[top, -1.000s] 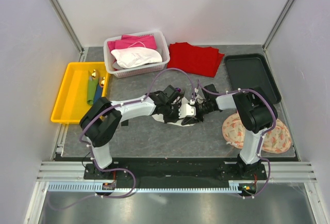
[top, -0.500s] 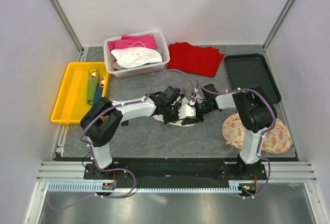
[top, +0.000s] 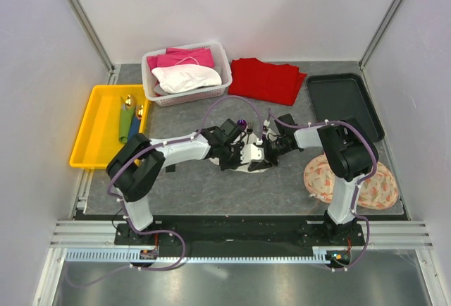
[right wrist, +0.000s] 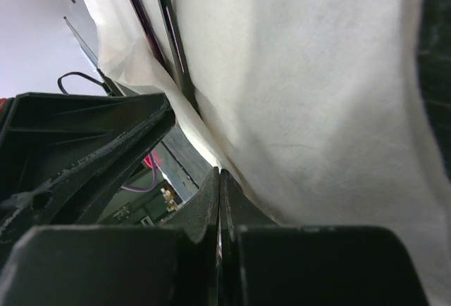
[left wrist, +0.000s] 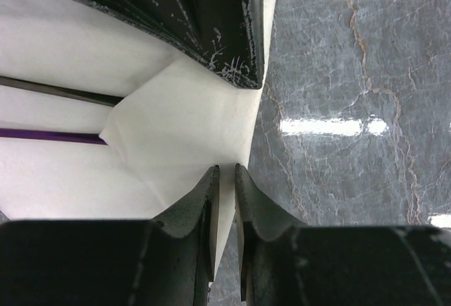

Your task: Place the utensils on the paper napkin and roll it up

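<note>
The paper napkin (top: 255,165) lies mid-table, mostly hidden under both grippers. My left gripper (top: 238,152) reaches in from the left. In the left wrist view its jaws (left wrist: 226,172) stand a narrow gap apart over the edge of a folded flap of the napkin (left wrist: 183,123). A purple utensil handle (left wrist: 49,135) and a dark one (left wrist: 56,93) run under that flap. My right gripper (top: 271,152) is shut (right wrist: 220,173) on the napkin's edge, and the sheet (right wrist: 317,94) lies on the table. More utensils (top: 127,119), green and blue, lie in the yellow tray (top: 84,133).
A white basket (top: 224,63) of pink and white cloth stands at the back. Beside it lies a red folded cloth (top: 268,80). A dark tray (top: 345,105) is at the right. A patterned round cloth (top: 380,186) lies by the right arm's base.
The left wrist has shifted slightly to the left. A purple tip now shows just behind the grippers. The right arm has hardly moved.
</note>
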